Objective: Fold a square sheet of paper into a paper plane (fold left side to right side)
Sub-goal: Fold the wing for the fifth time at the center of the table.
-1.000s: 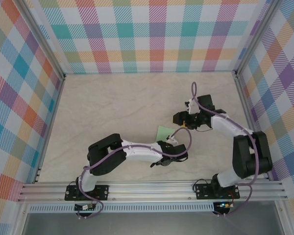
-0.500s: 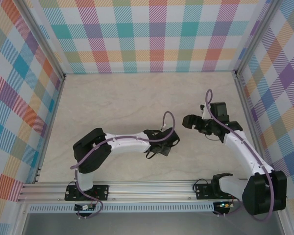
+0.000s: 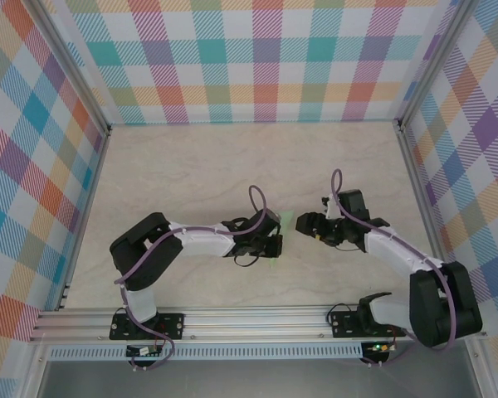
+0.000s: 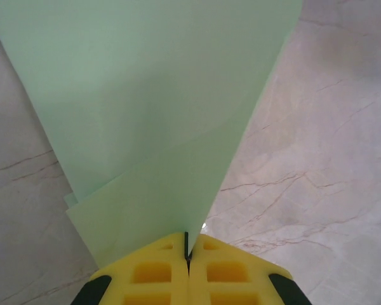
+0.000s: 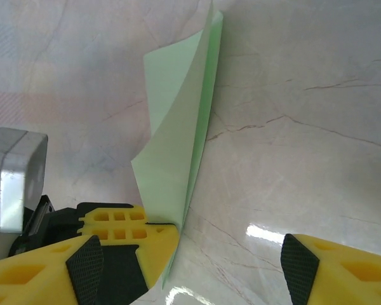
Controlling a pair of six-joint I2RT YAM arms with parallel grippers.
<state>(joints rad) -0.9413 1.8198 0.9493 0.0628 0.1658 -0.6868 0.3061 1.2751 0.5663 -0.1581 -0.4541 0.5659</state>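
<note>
Green paper (image 4: 152, 114) stands folded near the middle of the surface (image 4: 317, 159), one edge clamped in the left pincer (image 4: 187, 254). The right pincer (image 5: 192, 270) hangs beside it, spread apart. If it grabs crooked or tugs, the paper could slip, crumple or rip.

Far edge of the paper (image 4: 159, 114) beyond left wrist view's top
</note>
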